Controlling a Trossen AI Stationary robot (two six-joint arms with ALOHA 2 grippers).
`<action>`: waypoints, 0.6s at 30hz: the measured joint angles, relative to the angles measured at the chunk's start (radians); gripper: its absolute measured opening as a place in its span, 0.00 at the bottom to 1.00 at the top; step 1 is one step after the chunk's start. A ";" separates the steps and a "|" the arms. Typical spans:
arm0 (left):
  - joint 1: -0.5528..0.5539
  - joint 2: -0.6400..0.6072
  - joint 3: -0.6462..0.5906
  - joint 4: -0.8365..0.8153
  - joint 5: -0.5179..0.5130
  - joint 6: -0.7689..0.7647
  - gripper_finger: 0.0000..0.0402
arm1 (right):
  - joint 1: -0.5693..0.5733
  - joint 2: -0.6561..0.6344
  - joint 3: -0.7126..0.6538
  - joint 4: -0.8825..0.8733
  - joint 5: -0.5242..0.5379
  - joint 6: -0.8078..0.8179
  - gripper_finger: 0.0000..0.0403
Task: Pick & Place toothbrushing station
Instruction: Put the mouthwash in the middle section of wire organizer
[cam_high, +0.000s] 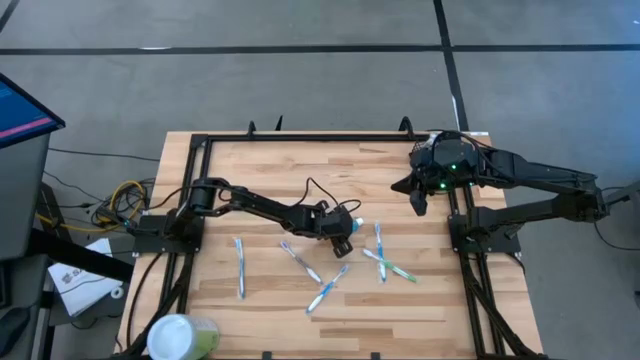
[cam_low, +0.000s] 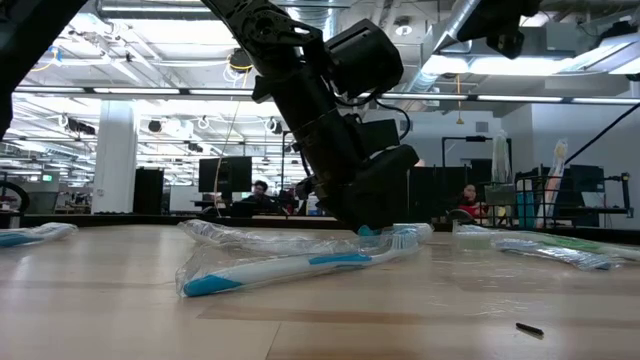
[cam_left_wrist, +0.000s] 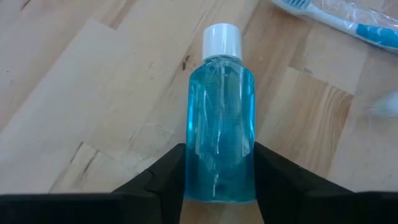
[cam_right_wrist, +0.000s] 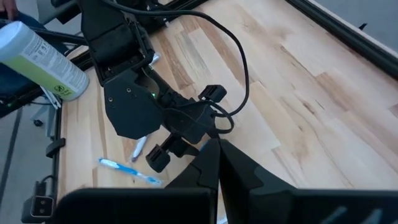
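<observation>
Step in hand: the pick. Left gripper (cam_high: 343, 238), centre of the high view, is down on the wooden surface (cam_high: 270, 170) w/ a small blue mouthwash bottle (cam_left_wrist: 220, 118), white cap, lying betw. its fingers (cam_left_wrist: 163, 180); jaws close on both sides, firm grip not certain.

Right gripper (cam_high: 417, 199) waits upper right, shut, empty.

Black holder visible at right of the low view.

Next: squeeze fully, lift clear of wrapped toothbrushes (cam_high: 300, 262) nearby.
</observation>
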 joint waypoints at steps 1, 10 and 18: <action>0.000 0.000 0.000 0.000 0.002 0.000 0.37 | 0.000 0.000 0.000 0.000 0.000 0.015 0.01; -0.006 0.000 0.000 0.000 0.002 -0.008 0.37 | -0.001 0.000 0.000 -0.006 -0.048 0.172 0.22; -0.009 -0.036 -0.001 -0.005 -0.011 -0.010 0.37 | -0.016 0.000 0.000 -0.007 -0.080 0.262 0.43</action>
